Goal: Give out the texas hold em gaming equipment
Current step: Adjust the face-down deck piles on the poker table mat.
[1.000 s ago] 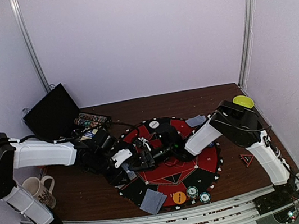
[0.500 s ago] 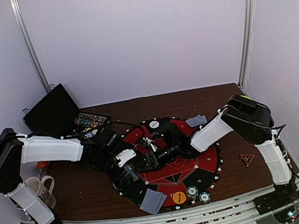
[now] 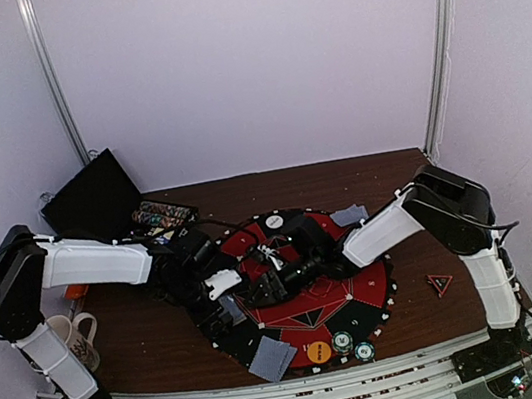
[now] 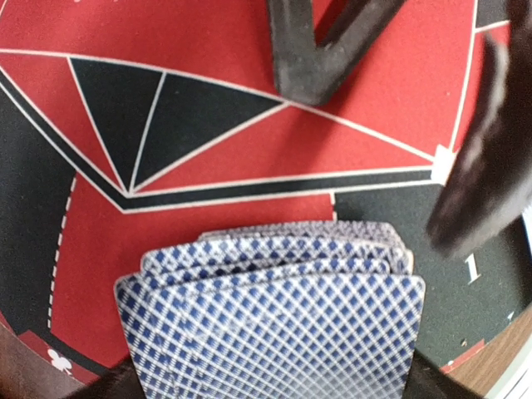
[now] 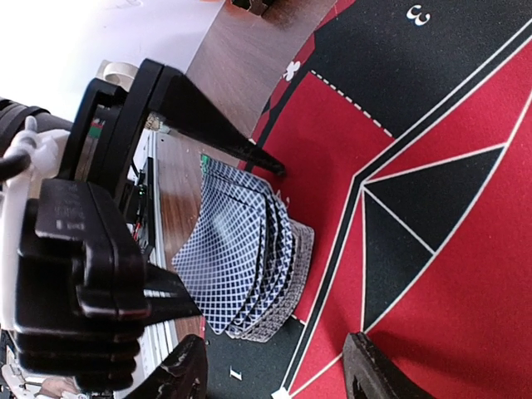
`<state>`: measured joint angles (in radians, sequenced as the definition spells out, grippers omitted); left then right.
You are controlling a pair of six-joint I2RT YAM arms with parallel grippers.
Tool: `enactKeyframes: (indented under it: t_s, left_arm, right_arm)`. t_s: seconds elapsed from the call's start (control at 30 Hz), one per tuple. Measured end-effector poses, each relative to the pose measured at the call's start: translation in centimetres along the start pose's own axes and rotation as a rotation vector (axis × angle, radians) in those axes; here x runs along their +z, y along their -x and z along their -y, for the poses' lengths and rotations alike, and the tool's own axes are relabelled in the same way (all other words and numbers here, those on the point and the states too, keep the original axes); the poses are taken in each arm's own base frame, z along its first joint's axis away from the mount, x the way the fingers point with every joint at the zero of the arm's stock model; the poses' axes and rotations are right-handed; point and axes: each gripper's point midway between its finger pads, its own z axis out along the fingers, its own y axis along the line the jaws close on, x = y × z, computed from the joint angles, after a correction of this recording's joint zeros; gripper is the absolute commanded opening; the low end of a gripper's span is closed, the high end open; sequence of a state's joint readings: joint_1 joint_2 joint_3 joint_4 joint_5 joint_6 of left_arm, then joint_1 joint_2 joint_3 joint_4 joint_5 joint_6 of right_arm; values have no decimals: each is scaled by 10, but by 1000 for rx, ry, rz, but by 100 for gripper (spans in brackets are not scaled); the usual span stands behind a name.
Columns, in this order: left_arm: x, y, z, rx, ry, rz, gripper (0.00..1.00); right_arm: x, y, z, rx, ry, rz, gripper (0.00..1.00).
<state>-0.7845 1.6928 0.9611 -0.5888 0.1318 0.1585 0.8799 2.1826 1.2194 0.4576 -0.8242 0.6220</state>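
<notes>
A splayed stack of blue diamond-backed playing cards [image 4: 270, 324] lies on the left part of the round red-and-black poker mat [image 3: 362, 291]. My left gripper [image 4: 270, 378] holds the cards, one finger on each side. My right gripper [image 5: 277, 341] hovers open and empty just right of them, its fingers [image 4: 320, 58] over the red field. In the top view both grippers, left [image 3: 224, 302] and right [image 3: 263, 286], meet over the mat's left half. Two grey-blue cards [image 3: 271, 358] lie at the mat's near edge, another [image 3: 349, 215] at its far right. Chip stacks [image 3: 342, 341] and an orange button [image 3: 317, 351] sit near front.
An open black case [image 3: 94, 201] with a chip tray [image 3: 162, 216] stands at the back left. A white mug [image 3: 70, 337] sits by the left arm's base. A small red triangle [image 3: 439, 281] lies right of the mat. A white disc [image 3: 274, 222] rests on the mat's far edge.
My left gripper's jaws still grip the cards. The right arm's elbow has swung right and now covers the yellow bowl; its gripper stays beside the cards.
</notes>
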Motion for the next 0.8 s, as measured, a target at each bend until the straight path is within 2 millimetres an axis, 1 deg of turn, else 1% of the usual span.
enactKeyframes:
  t_s: [0.03, 0.13, 0.3, 0.5, 0.8]
  left_arm:
    - [0, -1, 0, 4, -2, -2, 73]
    - [0, -3, 1, 21, -9, -10, 65]
    - [0, -3, 2, 38, -19, -7, 57]
    - [-5, 4, 5, 49, -32, 27, 54]
    - [-19, 12, 5, 61, -19, 75, 54]
  right_arm:
    - [-1, 0, 0, -3, -4, -1, 58]
    - [-1, -1, 1, -10, -13, -5, 58]
    - [-4, -1, 2, -18, -33, -6, 58]
    - [-6, 2, 4, -10, -47, 3, 61]
    - [-9, 20, -6, 11, -13, 61, 64]
